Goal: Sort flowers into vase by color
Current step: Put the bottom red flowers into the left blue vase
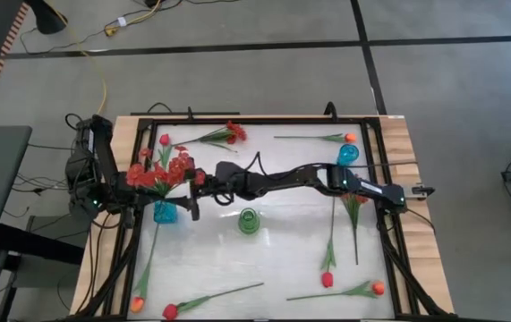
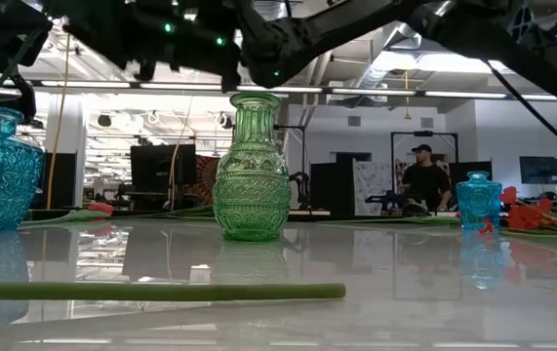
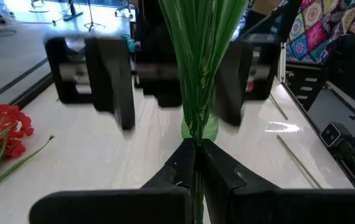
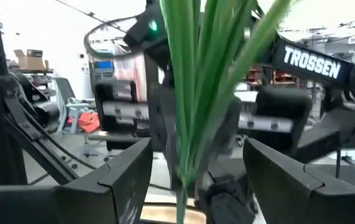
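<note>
My left claw (image 3: 196, 163) is pinched tight on the green stems of a bushy red spray (image 1: 161, 173), holding it up over the left part of the desk (image 1: 237, 259), just above the teal vase (image 1: 165, 213) near the left edge. My right claw (image 4: 193, 180) reaches across from the right side, its fingers spread wide on either side of the same stems without closing on them. The green vase (image 1: 249, 221) stands near the middle of the desk, and a second teal vase (image 1: 348, 154) stands toward the far right. Other flowers lie flat around the edges: a red spray (image 1: 231, 133) at the far edge, an orange tulip (image 1: 349, 138) near the far right corner, a red tulip (image 1: 327, 279) and an orange one (image 1: 377, 288) near the near right corner, and a red tulip (image 1: 171, 310) and an orange one (image 1: 138, 304) at the near left corner. From table height a person (image 2: 422, 181) shows in the room beyond.
</note>
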{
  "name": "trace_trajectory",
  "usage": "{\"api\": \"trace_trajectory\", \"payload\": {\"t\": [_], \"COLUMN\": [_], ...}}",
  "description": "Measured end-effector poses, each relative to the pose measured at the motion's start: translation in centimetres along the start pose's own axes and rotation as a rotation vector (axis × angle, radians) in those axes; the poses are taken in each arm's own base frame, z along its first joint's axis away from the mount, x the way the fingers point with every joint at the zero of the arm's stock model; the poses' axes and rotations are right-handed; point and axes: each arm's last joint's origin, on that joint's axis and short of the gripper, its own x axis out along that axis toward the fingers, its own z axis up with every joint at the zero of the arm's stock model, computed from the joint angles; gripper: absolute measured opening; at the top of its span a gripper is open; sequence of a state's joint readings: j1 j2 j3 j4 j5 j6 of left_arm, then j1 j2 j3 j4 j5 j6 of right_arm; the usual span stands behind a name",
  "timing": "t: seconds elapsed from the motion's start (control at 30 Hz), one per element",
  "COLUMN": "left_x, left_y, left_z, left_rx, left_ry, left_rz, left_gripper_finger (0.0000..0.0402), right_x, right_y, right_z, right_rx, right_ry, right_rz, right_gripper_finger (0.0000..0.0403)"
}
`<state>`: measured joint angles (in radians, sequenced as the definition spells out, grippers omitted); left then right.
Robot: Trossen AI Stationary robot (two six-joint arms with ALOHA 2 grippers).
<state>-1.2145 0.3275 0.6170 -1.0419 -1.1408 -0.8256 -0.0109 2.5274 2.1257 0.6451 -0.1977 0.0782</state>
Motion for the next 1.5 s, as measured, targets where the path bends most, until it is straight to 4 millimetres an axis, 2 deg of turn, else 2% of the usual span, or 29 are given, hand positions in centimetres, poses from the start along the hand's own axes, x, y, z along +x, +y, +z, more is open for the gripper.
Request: {"api": "trace_trajectory", "payload": {"t": [0.33,0.47,0.6,0.9,1.0,1.13,1.33,1.5], "left_x": [0.0,0.0,0.0,0.0,0.0,0.0,-0.7,-1.6], "left_y": [0.0,0.0,0.0,0.0,0.0,0.0,0.6,1.9], "left_z": [0.0,0.0,0.0,0.0,0.0,0.0,1.4,2.6], "left_rx": [0.000,0.000,0.000,0.000,-0.001,-0.002,-0.033,-0.101], "left_ry": [0.001,0.001,0.001,0.001,0.001,0.000,0.023,0.109], "left_rz": [0.000,0.000,0.000,0.001,0.000,0.000,-0.023,-0.050], "left_gripper_finger": [0.0000,0.0000,0.0000,0.0002,0.0018,0.0060,0.0125,0.0143], "right_x": [0.2,0.2,0.2,0.2,0.2,0.2,0.1,0.1], "right_y": [-0.1,-0.1,-0.1,-0.1,-0.1,-0.4,-0.8,-0.8], "right_z": [0.7,0.7,0.7,0.7,0.7,0.9,1.3,1.1], "right_rx": [0.001,-0.001,-0.002,-0.012,-0.012,-0.009,-0.011,-0.038], "right_ry": [-0.005,-0.002,-0.004,-0.003,-0.003,0.004,0.003,0.024], "right_rz": [0.014,0.012,0.010,0.014,0.015,0.009,0.001,-0.002], "right_gripper_finger": [0.0274,0.0251,0.0197,0.0035,0.0029,0.0030,0.0030,0.0031]}}
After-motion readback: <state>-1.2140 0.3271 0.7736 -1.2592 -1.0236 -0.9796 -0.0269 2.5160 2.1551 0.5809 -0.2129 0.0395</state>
